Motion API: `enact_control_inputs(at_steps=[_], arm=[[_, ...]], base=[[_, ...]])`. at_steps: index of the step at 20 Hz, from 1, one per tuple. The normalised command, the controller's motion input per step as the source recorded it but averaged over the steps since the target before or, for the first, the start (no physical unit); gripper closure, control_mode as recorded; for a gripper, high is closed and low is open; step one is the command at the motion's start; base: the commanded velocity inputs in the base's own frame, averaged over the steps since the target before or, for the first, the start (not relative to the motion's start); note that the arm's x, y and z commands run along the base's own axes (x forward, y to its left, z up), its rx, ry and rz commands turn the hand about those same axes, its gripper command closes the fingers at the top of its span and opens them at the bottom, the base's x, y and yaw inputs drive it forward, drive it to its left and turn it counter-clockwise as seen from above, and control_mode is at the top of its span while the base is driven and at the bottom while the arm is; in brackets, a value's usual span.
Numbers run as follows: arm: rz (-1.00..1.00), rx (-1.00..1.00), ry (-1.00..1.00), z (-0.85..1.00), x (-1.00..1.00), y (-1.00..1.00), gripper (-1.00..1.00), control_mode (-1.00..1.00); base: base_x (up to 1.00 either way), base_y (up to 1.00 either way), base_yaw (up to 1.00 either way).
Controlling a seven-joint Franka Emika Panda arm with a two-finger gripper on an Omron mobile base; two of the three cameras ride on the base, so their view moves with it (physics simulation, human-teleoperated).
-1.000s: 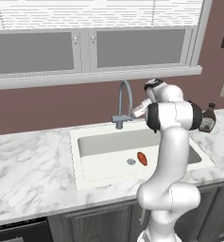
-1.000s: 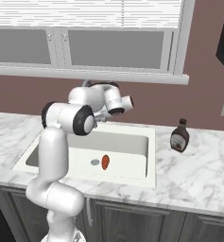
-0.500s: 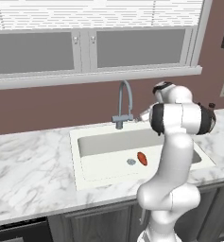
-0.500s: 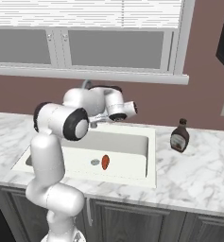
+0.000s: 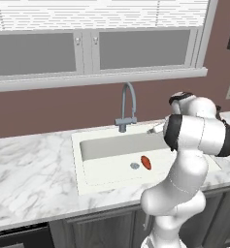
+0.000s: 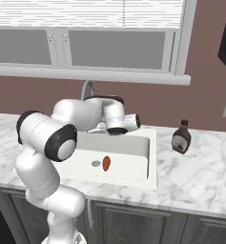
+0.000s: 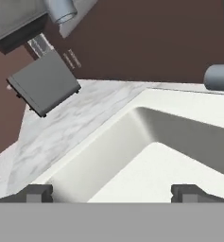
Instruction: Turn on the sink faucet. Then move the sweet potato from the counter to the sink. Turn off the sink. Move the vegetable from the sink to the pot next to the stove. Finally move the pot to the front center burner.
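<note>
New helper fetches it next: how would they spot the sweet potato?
Find the white sink under the window, below the gooseneck faucet. On its floor, beside the grey drain, lies the sweet potato: small, orange-red, oblong, the only colourful thing there.

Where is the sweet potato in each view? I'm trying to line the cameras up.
Left base view: the sweet potato lies on the sink basin floor, right of the drain.
Right base view: sweet potato on the basin floor, again just right of the drain.
Hand view: not in it.
Shared landmark: the drain beside it.
</note>
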Motion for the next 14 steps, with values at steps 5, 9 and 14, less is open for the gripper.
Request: enact_control_inputs(at_steps=[5, 9, 14], arm=[[-0.23, -0.12, 0.2, 0.32, -0.41, -0.01, -1.0, -1.0], [-0.22, -0.16, 0.31, 0.34, -0.29, 0.0, -1.0, -1.0], [-0.18, -0.19, 0.35, 0.08, -0.28, 0.0, -1.0, -1.0]], base=[[0.0, 0.0, 0.0], [0.0, 0.0, 0.0], [0.0, 0.0, 0.0]])
